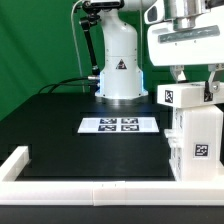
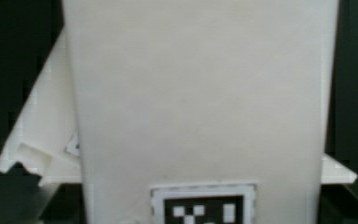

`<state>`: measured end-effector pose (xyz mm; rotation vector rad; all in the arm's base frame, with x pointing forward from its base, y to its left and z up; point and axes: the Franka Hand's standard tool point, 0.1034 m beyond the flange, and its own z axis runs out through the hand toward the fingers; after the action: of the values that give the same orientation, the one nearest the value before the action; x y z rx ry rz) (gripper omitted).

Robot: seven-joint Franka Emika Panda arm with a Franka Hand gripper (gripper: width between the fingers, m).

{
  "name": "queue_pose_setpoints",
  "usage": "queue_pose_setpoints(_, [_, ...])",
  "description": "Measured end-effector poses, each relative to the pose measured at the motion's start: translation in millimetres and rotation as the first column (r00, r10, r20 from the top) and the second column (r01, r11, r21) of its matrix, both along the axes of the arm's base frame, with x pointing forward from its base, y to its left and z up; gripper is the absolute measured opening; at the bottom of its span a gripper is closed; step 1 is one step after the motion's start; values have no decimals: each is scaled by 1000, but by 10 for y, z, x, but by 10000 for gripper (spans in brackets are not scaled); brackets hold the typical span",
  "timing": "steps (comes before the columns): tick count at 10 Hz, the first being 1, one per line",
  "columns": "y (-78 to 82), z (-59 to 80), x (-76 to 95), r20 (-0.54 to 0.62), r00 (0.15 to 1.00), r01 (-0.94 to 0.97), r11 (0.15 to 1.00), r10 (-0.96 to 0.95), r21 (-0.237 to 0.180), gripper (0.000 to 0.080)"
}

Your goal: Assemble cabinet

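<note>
Black bench (image 1: 60,125) against a green backdrop (image 1: 35,45), white rail (image 1: 80,188) along the front edge. Marker board (image 1: 118,125) lies flat at frame centre, below the arm's white base (image 1: 118,70). Cabinet body (image 1: 195,140) stands upright at right of frame; pincer (image 1: 190,85) at its top, clenched on a small tagged block (image 1: 183,96). Wrist view: white panel (image 2: 167,100) fills the frame.

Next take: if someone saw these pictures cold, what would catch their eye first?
Most likely the tall white cabinet body at the exterior view's right, standing upright against the long white rail, with the pincer at its top, clenched on a tagged block. In the wrist view the held white block fills nearly the whole picture. Next, the marker board lying flat mid-table.
</note>
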<state>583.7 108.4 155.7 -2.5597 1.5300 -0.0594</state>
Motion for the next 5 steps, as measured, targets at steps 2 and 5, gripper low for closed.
queue_pose_setpoints(2, [-24,28,9,9,999,-46,999,46,0,744])
queue_pose_setpoints(5, [-27,254,40,34,998,-61,998,61,22,797])
